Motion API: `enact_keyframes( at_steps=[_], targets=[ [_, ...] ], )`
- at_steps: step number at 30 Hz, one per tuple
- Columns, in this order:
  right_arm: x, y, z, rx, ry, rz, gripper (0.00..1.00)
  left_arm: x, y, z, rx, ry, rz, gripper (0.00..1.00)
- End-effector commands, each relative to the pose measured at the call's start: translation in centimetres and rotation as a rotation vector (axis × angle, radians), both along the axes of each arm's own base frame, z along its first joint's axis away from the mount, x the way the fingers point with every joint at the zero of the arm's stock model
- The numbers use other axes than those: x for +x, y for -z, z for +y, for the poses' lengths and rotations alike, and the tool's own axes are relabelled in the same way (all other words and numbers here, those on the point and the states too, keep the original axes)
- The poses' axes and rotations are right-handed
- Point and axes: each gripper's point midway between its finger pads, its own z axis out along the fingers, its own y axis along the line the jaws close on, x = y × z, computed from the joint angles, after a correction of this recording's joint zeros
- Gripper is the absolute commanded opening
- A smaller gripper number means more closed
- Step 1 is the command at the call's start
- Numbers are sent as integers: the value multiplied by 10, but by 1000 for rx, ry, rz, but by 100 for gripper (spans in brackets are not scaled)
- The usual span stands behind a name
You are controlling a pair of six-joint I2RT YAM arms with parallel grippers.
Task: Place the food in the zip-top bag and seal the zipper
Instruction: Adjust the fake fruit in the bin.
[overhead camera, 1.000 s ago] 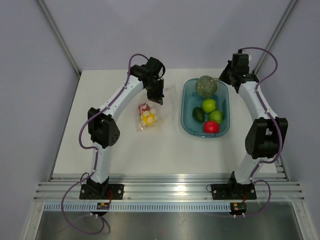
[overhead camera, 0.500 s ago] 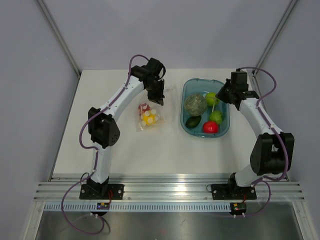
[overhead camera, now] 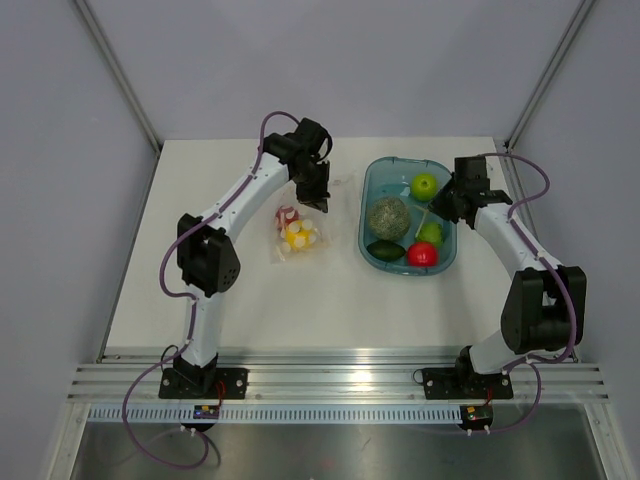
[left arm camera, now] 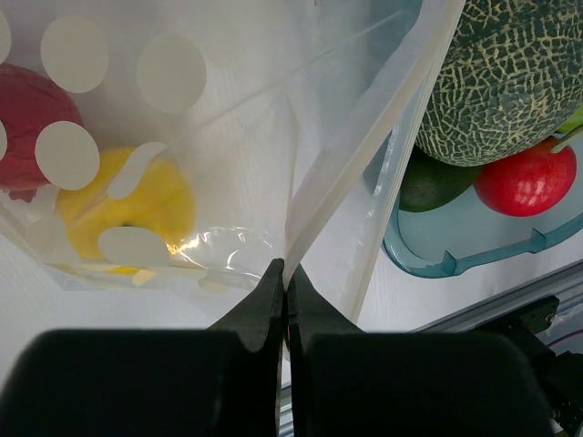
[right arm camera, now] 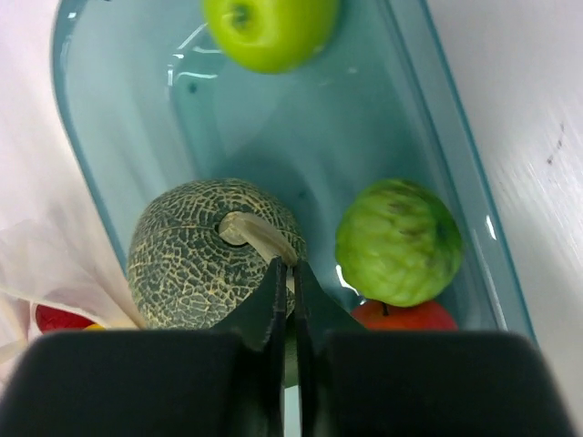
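The dotted clear zip-top bag (overhead camera: pixel 298 232) lies left of the tray with a red piece (left arm camera: pixel 32 118) and a yellow piece (left arm camera: pixel 127 209) inside. My left gripper (overhead camera: pixel 313 197) is shut on the bag's mouth edge (left arm camera: pixel 286 273), and its zipper strip (left arm camera: pixel 360 159) rises from the jaws. The grey-green netted melon (overhead camera: pixel 389 216) sits in the blue tray (overhead camera: pixel 372 180). My right gripper (overhead camera: pixel 437 208) is shut on the melon's stem (right arm camera: pixel 260 237). A bright green apple (overhead camera: pixel 424 185), a rough light green fruit (right arm camera: pixel 398 241), a red fruit (overhead camera: pixel 421 254) and a dark green avocado (overhead camera: pixel 385 248) are also in the tray.
The tray's rim (left arm camera: pixel 437 259) lies just right of the bag's open edge. The table's far edge and a slanted frame post (overhead camera: pixel 545 75) are behind the right arm. The aluminium rail (overhead camera: pixel 340 378) runs along the near edge.
My right arm came down into the tray and closed on the melon's stem. The melon moved from the far end to the tray's left middle, and the apple ended up at the far end. The left arm stayed put.
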Motion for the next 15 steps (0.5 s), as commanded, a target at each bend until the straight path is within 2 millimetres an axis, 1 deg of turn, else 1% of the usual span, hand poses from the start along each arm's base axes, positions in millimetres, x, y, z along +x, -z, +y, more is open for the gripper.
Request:
enact_keyframes(
  at_steps=[1, 2, 5, 6, 7, 8, 10, 11, 14, 15],
  targets=[
    [-4, -13, -2, 25, 77, -29, 11, -1, -18, -10, -51, 21, -43, 0],
    [-4, -12, -5, 9, 81, -26, 24, -2, -19, -10, -53, 22, -43, 0],
    [-6, -9, -14, -43, 96, 2, 41, -2, -21, -10, -51, 24, -47, 0],
    [-6, -11, -15, -49, 98, -3, 42, -3, -21, -10, -50, 24, -46, 0],
    [-9, -14, -17, -55, 99, -17, 47, -3, -21, -9, -48, 23, -49, 0],
    [-10, -17, -17, -60, 92, -30, 48, -3, -21, -10, -51, 26, -49, 0],
    [-10, -21, -16, -64, 76, -51, 57, -4, -21, -10, -54, 26, -46, 0],
    [-12, -20, -17, -78, 61, -46, 59, -5, -21, -12, -54, 29, -46, 0],
    [-11, -14, -17, -109, 25, -25, 60, -7, -21, -13, -55, 36, -46, 0],
    [-10, -8, -16, -107, 18, -6, 60, -7, -22, -14, -57, 37, -50, 0]
  ],
)
